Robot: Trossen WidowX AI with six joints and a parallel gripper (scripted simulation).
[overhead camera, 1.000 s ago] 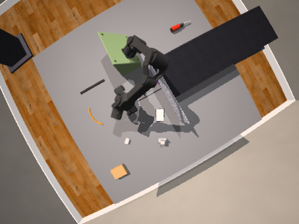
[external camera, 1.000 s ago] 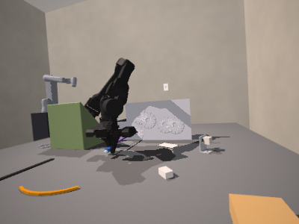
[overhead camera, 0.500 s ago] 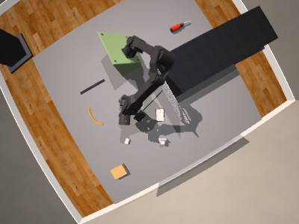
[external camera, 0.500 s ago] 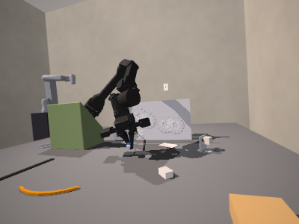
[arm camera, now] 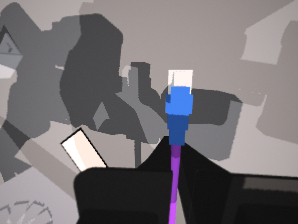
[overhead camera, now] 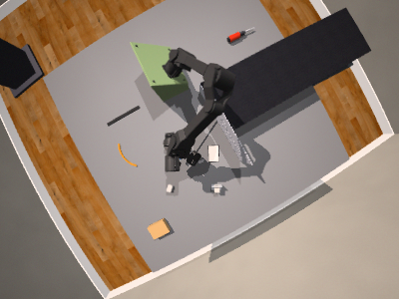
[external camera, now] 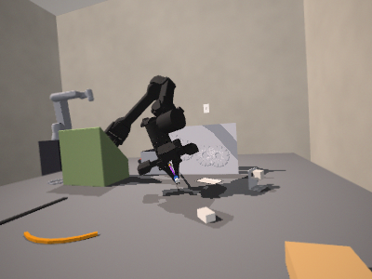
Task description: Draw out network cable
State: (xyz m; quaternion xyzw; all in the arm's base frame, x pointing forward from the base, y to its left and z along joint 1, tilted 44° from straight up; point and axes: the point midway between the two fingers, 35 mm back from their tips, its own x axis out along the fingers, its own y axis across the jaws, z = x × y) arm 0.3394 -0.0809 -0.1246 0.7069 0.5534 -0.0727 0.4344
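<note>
My gripper [arm camera: 169,141] is shut on the purple network cable [arm camera: 174,172] just behind the blue boot [arm camera: 178,109] and clear plug [arm camera: 180,78]. The plug points down and forward and hangs a little above the table [external camera: 173,182]. In the overhead view the gripper [overhead camera: 192,159] is just left of the white rectangle [overhead camera: 213,152], not over it. The rectangle also shows in the wrist view [arm camera: 84,148] and in the side view [external camera: 209,180]. The cable runs back toward the grey panel [overhead camera: 236,139] [external camera: 210,149]. I see no yellow band. The network jack on its bracket [external camera: 255,175] stands to the right.
A green wedge [overhead camera: 162,75] stands by the arm's base. A small white block [external camera: 205,214], an orange curved strip [overhead camera: 127,155], a black bar [overhead camera: 123,116], an orange box [overhead camera: 159,228] and a red screwdriver [overhead camera: 240,35] lie around. A dark platform [overhead camera: 299,55] sits behind the panel.
</note>
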